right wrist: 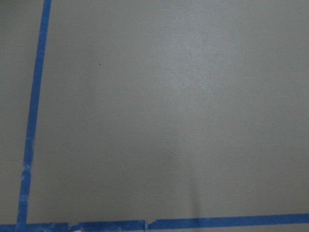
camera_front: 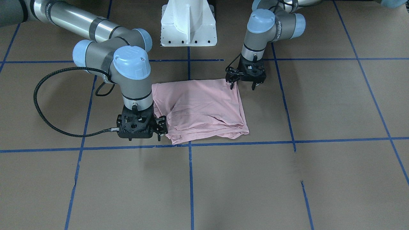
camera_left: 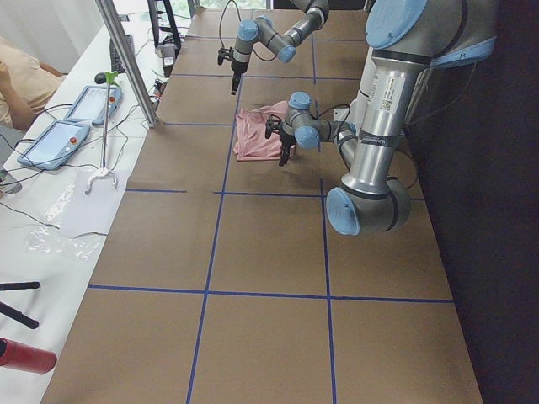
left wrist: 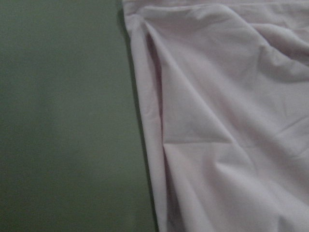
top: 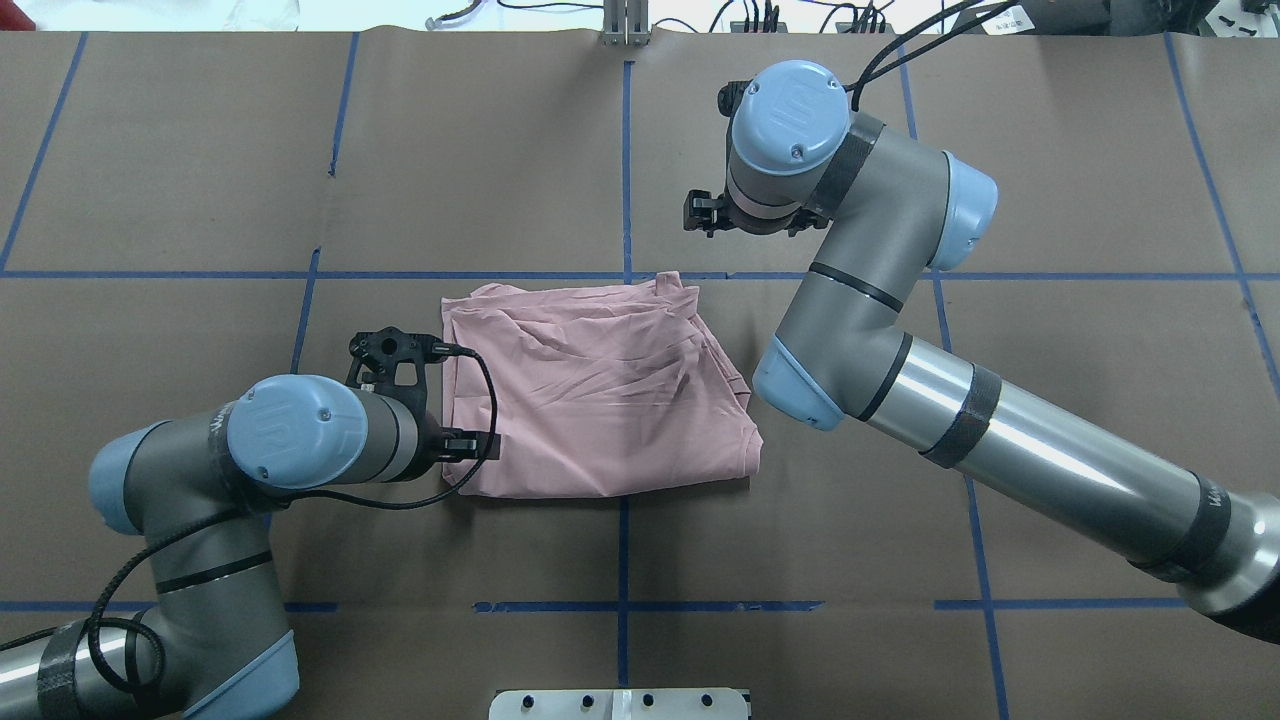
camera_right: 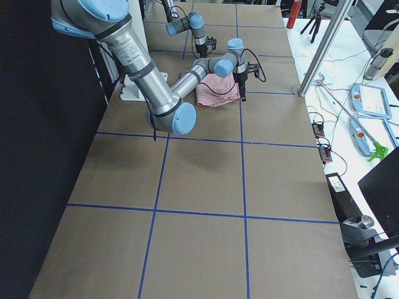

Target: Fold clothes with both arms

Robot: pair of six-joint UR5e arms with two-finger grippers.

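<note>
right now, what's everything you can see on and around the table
T-shirt: one, pale pink, folded, mid-table
table: one, brown cover, blue tape grid
pedestal base: one, white, table's robot-side edge
control tablets: two, grey-blue, on side bench
person: one, pale top, beside that bench, partly in view
left arm: one, silver-grey, blue caps, left of T-shirt
right arm: one, same colours, reaching past T-shirt
left gripper: one, black, open, at T-shirt's near-left corner
right gripper: one, black, open, raised beyond T-shirt's far edge
</note>
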